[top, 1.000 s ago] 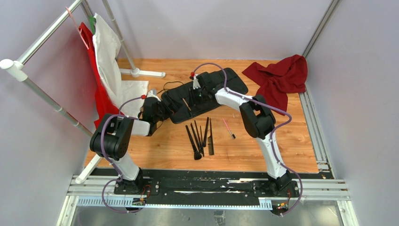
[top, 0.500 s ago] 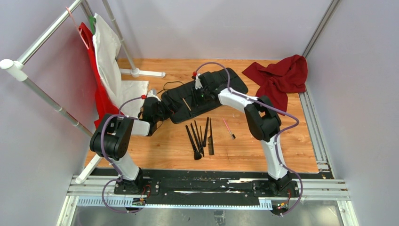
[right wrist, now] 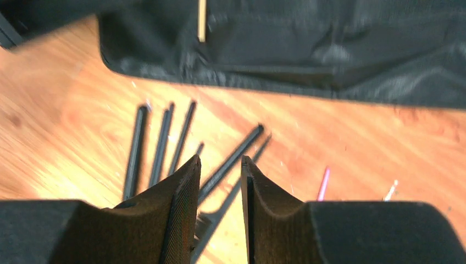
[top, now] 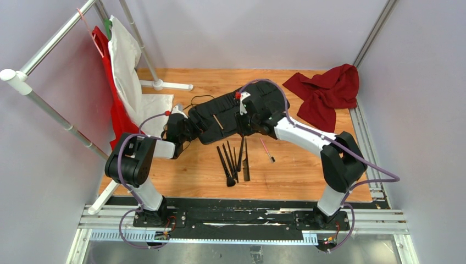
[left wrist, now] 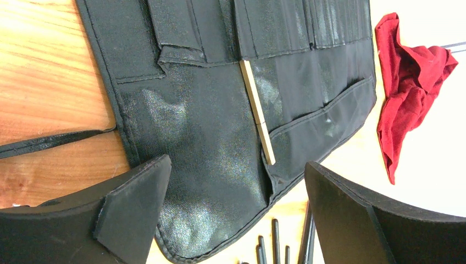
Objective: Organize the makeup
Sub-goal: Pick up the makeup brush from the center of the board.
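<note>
Several black-handled makeup brushes (top: 228, 160) lie fanned on the wooden table, with a thin black comb (top: 246, 160) beside them and a pink-handled brush (top: 267, 149) further right. A tan-handled brush (top: 218, 121) sits in the open black case (top: 206, 118). My right gripper (top: 245, 125) hovers at the case's near edge above the brushes (right wrist: 159, 148). In the right wrist view its jaws (right wrist: 220, 160) are a narrow gap apart with nothing between them. My left gripper (left wrist: 236, 163) stands wide open over the case's left end (left wrist: 209, 148), near the tan brush (left wrist: 257, 113).
A red cloth (top: 327, 91) lies crumpled at the back right. A white cloth (top: 129, 71) and a red garment hang from the metal rack (top: 49, 47) on the left. A black cord (top: 200, 100) trails behind the case.
My right arm has swung out to the right and its gripper has come from over the case's middle towards the near edge, above the brushes. The left arm has not moved.
</note>
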Controlling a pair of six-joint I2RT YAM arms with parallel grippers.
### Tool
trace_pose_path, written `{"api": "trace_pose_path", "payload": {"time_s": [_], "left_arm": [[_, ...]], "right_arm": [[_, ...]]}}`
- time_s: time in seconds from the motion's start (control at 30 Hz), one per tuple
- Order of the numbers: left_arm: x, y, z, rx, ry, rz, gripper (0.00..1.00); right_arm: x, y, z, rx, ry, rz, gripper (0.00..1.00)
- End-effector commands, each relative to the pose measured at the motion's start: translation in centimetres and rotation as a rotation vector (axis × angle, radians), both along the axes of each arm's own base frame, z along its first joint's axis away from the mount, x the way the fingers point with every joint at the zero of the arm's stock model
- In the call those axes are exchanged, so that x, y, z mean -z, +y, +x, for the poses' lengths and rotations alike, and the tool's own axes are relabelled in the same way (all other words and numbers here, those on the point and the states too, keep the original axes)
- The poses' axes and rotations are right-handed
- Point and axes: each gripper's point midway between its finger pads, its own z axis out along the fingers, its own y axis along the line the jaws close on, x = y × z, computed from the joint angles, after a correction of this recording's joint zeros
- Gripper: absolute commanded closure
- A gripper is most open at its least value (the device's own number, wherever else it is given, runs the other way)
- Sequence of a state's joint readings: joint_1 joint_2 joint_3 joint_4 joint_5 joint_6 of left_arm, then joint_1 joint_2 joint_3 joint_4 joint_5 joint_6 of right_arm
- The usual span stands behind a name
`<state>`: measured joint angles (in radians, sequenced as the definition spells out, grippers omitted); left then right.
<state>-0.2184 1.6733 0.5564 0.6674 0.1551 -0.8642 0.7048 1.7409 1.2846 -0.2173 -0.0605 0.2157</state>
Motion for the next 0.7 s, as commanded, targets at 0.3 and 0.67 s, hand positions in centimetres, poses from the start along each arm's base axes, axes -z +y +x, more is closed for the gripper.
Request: {"api": "trace_pose_path", "payload": {"time_s": [0.3, 0.67], "left_arm": [[0.4, 0.4, -0.8, 0.000, 0.034, 0.015, 0.02], [0.6, 0.5, -0.9, -0.003, 0.038, 0.017, 0.02]], "right_arm": [[5.2, -7.8, -5.1, 0.128, 0.067, -0.210, 0.66], [7.4, -11.4, -5.4, 0.199, 0.105, -0.254, 0.66]]}}
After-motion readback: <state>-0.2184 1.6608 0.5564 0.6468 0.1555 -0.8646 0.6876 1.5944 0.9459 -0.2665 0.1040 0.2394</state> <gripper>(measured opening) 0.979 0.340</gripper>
